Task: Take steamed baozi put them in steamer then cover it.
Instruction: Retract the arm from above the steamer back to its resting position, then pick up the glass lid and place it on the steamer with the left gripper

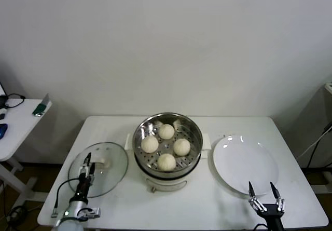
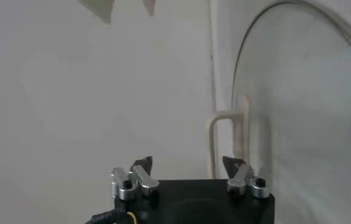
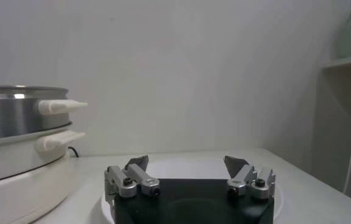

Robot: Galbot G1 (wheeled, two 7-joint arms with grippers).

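Four cream-white baozi (image 1: pixel 166 131) (image 1: pixel 150 144) (image 1: pixel 181 147) (image 1: pixel 166 162) lie in the steel steamer (image 1: pixel 194 132), which stands on its cream pot base at the table's middle. The steamer is uncovered. The glass lid (image 1: pixel 111 161) lies flat on the table to its left. My left gripper (image 1: pixel 87 162) is open over the lid's near-left part, close to the white handle (image 1: pixel 106 163). In the left wrist view the open gripper (image 2: pixel 187 163) faces the handle (image 2: pixel 227 137) and lid (image 2: pixel 303 122). My right gripper (image 1: pixel 262 188) is open and empty at the front edge of the white plate (image 1: pixel 244 161).
The plate holds nothing and lies right of the steamer. The right wrist view shows my gripper (image 3: pixel 187 161), the plate (image 3: pixel 181 171) and the steamer's side (image 3: pixel 17 115) with its handles. A side table (image 1: pixel 21 117) with small objects stands at far left.
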